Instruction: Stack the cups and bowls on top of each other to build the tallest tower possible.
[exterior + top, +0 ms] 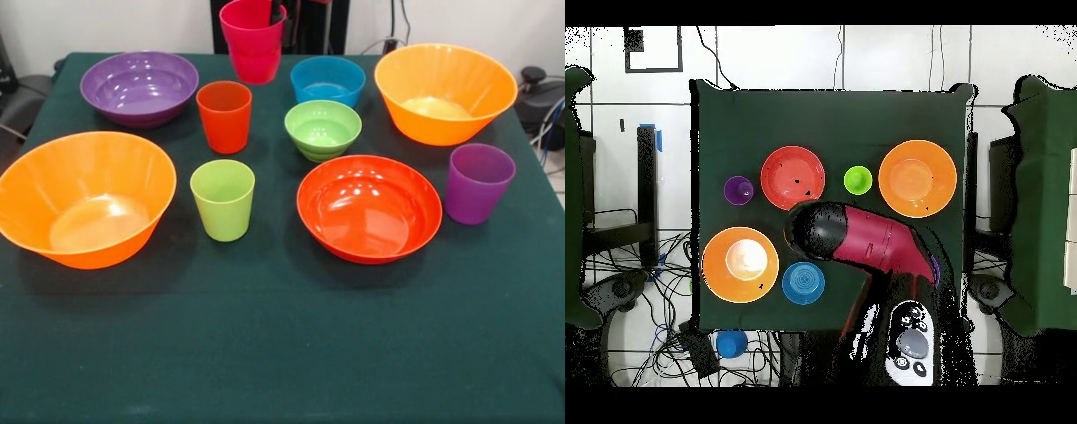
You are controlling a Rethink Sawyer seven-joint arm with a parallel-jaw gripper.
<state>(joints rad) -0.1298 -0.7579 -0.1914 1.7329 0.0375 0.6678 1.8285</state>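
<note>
We record a dark green cloth-covered worktop (pixel 282 353) bearing, left to right, a large orange plastic bowl (pixel 86 198), lime green tumbler (pixel 222 199), red-orange bowl (pixel 369 208) and purple tumbler (pixel 478 183). Behind, the claw (pixel 275 16) grips a raised crimson tumbler (pixel 252 40).

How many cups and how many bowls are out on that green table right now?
Cups: 4 — crimson, orange-red, lime green, purple.
Bowls: 6 — two large orange, purple, red-orange, small lime green, small blue.
Total: 10
</note>
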